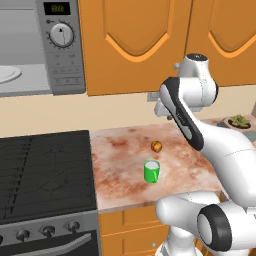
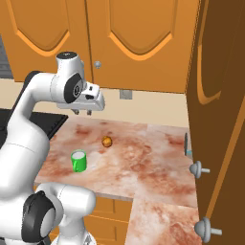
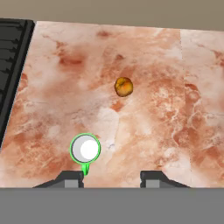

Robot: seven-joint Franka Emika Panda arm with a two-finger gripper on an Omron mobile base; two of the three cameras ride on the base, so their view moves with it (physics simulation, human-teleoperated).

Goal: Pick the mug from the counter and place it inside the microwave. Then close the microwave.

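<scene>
Two things sit on the counter (image 1: 125, 175) under the robot's hand: the green mug (image 1: 152, 171) and a little orange-brown lump (image 1: 157, 146). The gripper (image 3: 111, 177) hangs high above them, pointing down, and its jaws are spread wide with nothing between them. From the hand's own camera, the mug sits just in front of the left finger (image 3: 70, 178), a bit outside the gap between the jaws, so the hand has to slide that way before it goes down. The lump lies farther out ahead of the jaws, well apart from the mug. The mug stands upright with its open mouth facing up at the jaws, and a small green handle pokes out toward the left finger. I think the mug is light and hard, and its smooth round side could slip if the squeeze is weak. A good spot to hold it looks like the round body, one finger on each side, or the rim with one finger inside. The microwave (image 1: 60, 55) is up high, far off past the left jaw, above the black stove (image 1: 45, 170), and its door looks open, because the white plate (image 1: 7, 74) inside shows.
</scene>
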